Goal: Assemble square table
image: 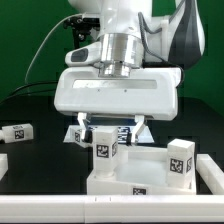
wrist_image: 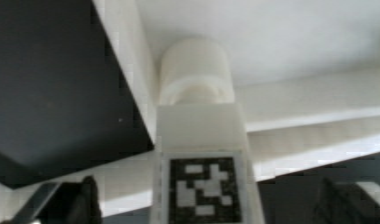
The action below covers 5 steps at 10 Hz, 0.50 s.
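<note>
White peg leg (image: pixel 105 150) stands upright on the tabletop (image: pixel 135 180), near its edge at the exterior view's left. The gripper (image: pixel 110 134) straddles it, jaws spread wide, touching neither side.

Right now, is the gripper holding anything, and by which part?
Nothing is held. The gripper is open, with its fingers clear on either side of a white leg standing upright on the tabletop.
</note>
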Each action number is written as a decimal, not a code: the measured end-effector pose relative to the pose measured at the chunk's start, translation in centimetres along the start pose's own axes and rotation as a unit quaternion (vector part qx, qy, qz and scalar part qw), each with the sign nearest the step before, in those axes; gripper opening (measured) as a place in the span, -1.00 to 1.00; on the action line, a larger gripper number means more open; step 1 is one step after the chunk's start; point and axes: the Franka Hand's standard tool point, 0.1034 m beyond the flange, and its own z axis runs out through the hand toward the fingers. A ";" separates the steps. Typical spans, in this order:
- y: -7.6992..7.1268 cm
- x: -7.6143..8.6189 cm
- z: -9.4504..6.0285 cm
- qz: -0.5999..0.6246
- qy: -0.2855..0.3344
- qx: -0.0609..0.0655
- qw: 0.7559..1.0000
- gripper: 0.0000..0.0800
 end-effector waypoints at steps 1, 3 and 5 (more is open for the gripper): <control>-0.7 0.7 -0.2 0.002 -0.014 0.007 1.000 0.61; -0.6 1.8 0.2 0.009 -0.104 0.016 0.994 0.62; 0.2 1.8 0.6 0.019 -0.162 0.017 0.987 0.62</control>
